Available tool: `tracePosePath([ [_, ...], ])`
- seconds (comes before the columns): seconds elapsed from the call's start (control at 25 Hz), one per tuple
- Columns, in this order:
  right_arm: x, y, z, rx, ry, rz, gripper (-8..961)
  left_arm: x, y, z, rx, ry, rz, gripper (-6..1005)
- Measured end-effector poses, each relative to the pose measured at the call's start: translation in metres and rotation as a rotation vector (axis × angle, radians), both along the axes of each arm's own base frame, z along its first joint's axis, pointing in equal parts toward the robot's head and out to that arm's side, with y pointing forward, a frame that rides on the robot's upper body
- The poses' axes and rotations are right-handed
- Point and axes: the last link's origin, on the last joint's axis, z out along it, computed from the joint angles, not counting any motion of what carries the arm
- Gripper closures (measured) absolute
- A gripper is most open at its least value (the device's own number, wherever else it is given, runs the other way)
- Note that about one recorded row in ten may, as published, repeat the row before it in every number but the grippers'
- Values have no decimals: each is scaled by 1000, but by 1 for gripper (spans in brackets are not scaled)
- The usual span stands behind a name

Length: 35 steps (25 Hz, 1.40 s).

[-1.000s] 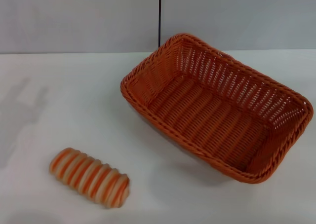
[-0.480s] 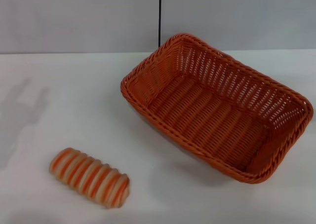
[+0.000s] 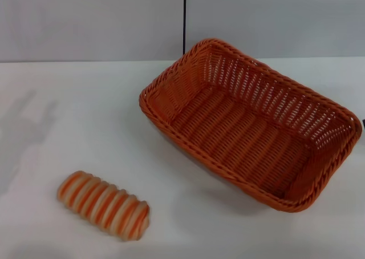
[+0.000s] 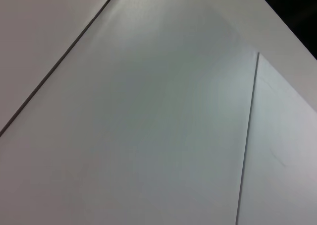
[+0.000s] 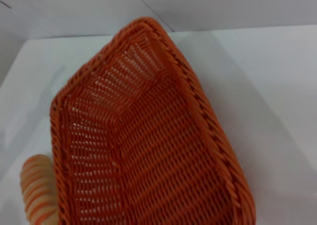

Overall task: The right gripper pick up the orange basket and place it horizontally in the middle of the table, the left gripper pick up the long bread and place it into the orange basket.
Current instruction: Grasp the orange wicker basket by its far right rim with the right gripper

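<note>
Nothing on the table [image 3: 68,110] is shifting against the earlier frames; the only change is a sliver of dark creeping in at the right edge of the head view, beside the basket's far right corner, which is probably the right gripper [image 3: 363,124] arriving, though too little is showing to tell whether its fingers are spread or pressed together. Nearest the robot, the long bread [image 3: 104,205] is lying flat on the left front of the table, striped side up, well apart from the basket and waiting for the left arm. Farther back and to the right, the orange basket [image 3: 251,125] is sitting empty and skewed, its long side running diagonally, which is why it is needing a lift and a turn before it can lie level in the middle. The right wrist camera is looking down over the basket's rim, suggesting an approach to that edge. The left gripper is showing nowhere; its camera is facing only blank white panels.
</note>
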Motion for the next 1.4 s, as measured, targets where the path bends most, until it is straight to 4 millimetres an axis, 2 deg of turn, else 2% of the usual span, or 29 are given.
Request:
tracePosePath([
  [0.76, 0, 9, -11, 19, -16, 2, 404, 0, 1, -1, -5, 2, -1, 358],
  [1.24, -7, 19, -19, 21, -33, 24, 405, 0, 0, -2, -9, 3, -1, 359],
  [1.4, -9, 23, -28, 25, -48, 30, 406, 0, 0, -2, -9, 4, -1, 359],
])
